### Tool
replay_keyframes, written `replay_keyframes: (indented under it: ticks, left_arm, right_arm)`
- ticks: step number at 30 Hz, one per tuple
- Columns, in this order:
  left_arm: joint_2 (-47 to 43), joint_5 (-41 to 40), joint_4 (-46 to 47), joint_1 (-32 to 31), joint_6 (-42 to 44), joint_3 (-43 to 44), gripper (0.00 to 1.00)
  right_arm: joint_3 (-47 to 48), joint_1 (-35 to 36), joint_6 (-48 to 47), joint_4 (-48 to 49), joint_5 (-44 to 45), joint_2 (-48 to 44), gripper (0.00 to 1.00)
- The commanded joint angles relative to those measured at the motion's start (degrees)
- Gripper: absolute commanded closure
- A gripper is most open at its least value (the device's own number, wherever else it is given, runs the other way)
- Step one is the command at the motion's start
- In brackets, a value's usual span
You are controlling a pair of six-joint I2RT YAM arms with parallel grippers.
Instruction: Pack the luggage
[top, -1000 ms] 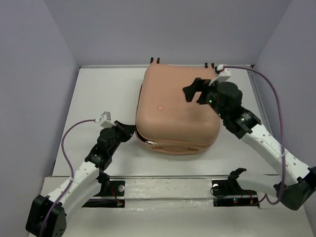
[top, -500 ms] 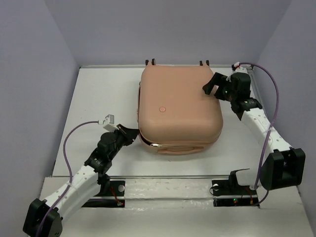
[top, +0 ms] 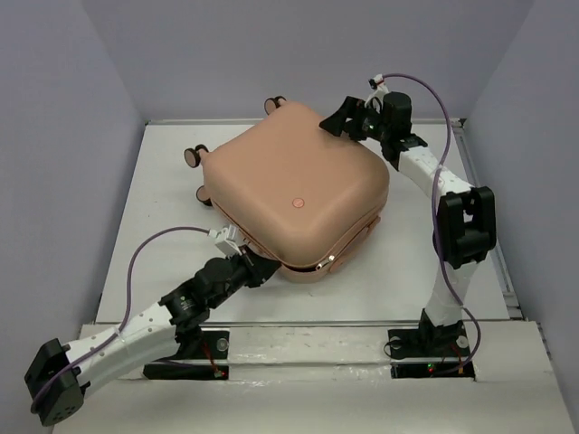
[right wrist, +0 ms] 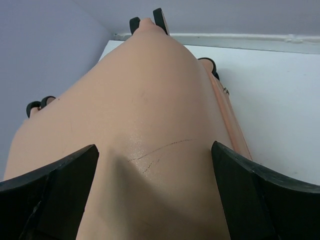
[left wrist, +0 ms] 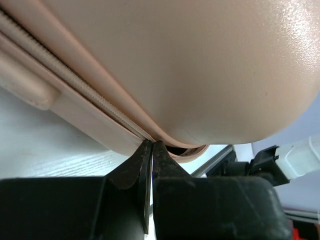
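Luggage point(top: 298, 199) sits skewed on my tabletop point(top: 163, 208); left pincer point(left wrist: 151, 145) clenched at its zipper seam, right pincer point(top: 347, 117) released, straddling the far corner.

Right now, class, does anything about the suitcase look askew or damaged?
Yes. The luggage lies skewed, its corners pointing at the table edges instead of square to them. The right wrist view shows a thin curved scratch on its shell. By the shut left hand, the zip seam seems to gape slightly.

A robot lab cell: bare lavender walls point(top: 54, 136) boxing in a white table point(top: 167, 190).
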Motion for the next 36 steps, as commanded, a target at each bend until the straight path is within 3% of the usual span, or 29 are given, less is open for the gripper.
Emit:
replay_keyframes:
  ticks: [1, 4, 5, 8, 9, 10, 14, 16, 17, 18, 19, 21, 22, 25, 32, 36]
  left_arm:
    - [-2.2, -7.0, -9.1, -1.2, 2.9, 9.5, 0.88]
    - [-6.5, -11.6, -16.4, -0.7, 5.8, 16.3, 0.56]
    - [-7.2, -12.4, -22.1, -0.5, 7.6, 21.9, 0.35]
    - [-6.6, -13.8, -28.4, -0.1, 11.5, 34.3, 0.07]
    - [-5.5, -14.2, -29.9, 0.0, 12.6, 37.5, 0.03]
    - [-2.6, -15.2, -32.2, 0.0, 13.6, 43.2, 0.01]
    - [5.9, -19.7, -35.8, 2.7, 18.0, 51.8, 0.01]
    - [9.5, -15.5, -35.1, 7.5, 18.8, 52.7, 0.01]
    - [10.4, -11.8, -32.8, 15.3, 19.0, 52.4, 0.01]
    - [12.1, -7.4, -31.3, 20.1, 19.3, 52.0, 0.01]
    - [13.2, 2.0, -28.4, 25.1, 19.1, 51.4, 0.01]
    - [15.5, 10.5, -25.5, 34.7, 18.1, 49.8, 0.01]
    - [18.1, 16.9, -22.2, 42.8, 16.2, 49.0, 0.01]
    - [24.6, 26.2, -17.3, 53.9, 12.6, 46.6, 0.01]
    - [36.7, 27.4, -5.5, 58.3, 7.9, 45.5, 0.01]
    - [41.7, 28.1, -0.1, 58.3, 4.5, 44.2, 0.01]
  right_arm:
    - [6.6, 6.0, 7.8, -8.9, -15.2, -0.5, 0.0]
    - [10.3, 5.4, 7.6, -10.2, -13.9, -1.2, 0.0]
    - [11.3, 5.4, 7.1, -11.6, -13.6, -1.4, 0.0]
    - [15.5, 4.8, 4.1, -16.3, -11.7, -2.3, 0.0]
    - [16.4, 4.8, 3.4, -17.4, -10.6, -2.8, 0.0]
    - [17.3, 4.8, 2.9, -18.6, -10.3, -4.1, 0.0]
    - [14.1, 4.8, 0.5, -18.7, -7.5, -10.7, 0.0]
    - [11.1, 4.8, -0.4, -18.8, -5.3, -14.5, 0.0]
    - [7.7, 4.8, -1.3, -18.5, -4.7, -18.5, 0.0]
    - [6.0, 4.8, -1.7, -18.5, -3.6, -20.6, 0.0]
    - [4.1, 4.8, -2.1, -18.5, -3.0, -22.8, 0.0]
    - [-0.5, 5.9, -3.5, -17.3, -2.0, -27.5, 0.0]
    - [-5.5, 6.5, -3.9, -16.8, -0.9, -32.1, 0.0]
    - [-15.9, 9.9, -5.2, -14.5, 0.5, -40.3, 0.0]
    - [-32.5, 19.6, -7.2, -10.6, 5.0, -49.8, 0.0]
    - [-36.5, 24.0, -7.4, -9.9, 6.7, -51.0, 0.0]
